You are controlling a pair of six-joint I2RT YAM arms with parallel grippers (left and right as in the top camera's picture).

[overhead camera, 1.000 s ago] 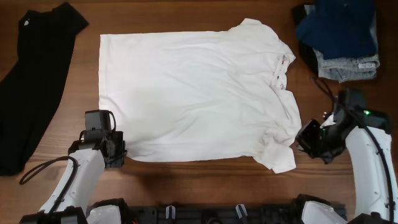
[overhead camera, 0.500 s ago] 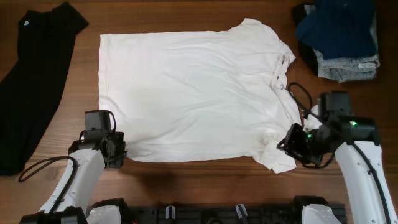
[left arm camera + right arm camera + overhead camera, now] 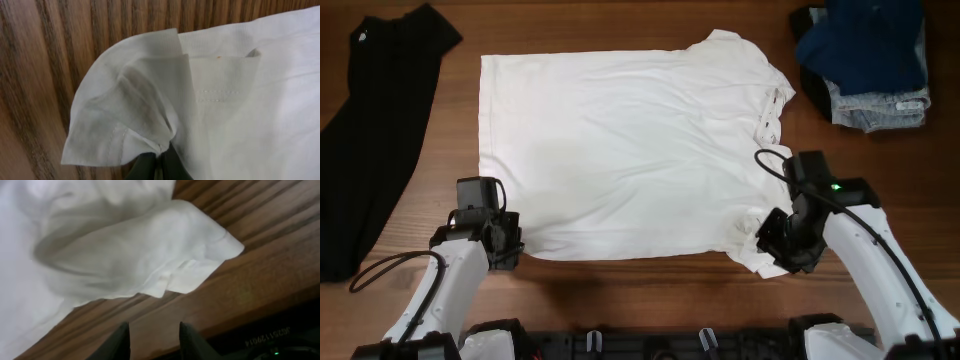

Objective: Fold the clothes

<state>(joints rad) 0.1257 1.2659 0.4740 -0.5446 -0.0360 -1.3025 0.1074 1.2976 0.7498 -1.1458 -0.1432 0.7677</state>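
1. While the left gripper [image 3: 508, 243] has stayed at the near hem corner of the shirt [image 3: 630, 150], the right gripper [image 3: 775, 243] has moved in a little over the last second from just beside the collar end. It now sits at the shirt's near sleeve [image 3: 767, 252].
2. I see the shirt spread flat on the table [image 3: 620, 300], hem toward my left arm and collar toward my right, with a plain white face up.
3. On the left wrist camera the fingers [image 3: 147, 167] are together, with the hem corner puckered between them, so I read that tool as clamped on the shirt.
4. On the right wrist camera the fingers [image 3: 121, 340] stand apart over bare wood, just short of the sleeve's edge, with nothing between them.
5. That leaves one near corner in hand and the other about to be. I judge the next job is to ease the right tool onto the sleeve and close it.
6. The sleeve is crumpled and layered, so a pinch may catch only one ply.
7. A black garment [image 3: 380, 130] beyond the hem end and a folded pile [image 3: 865, 60] beyond the collar end both lie apart from the shirt.
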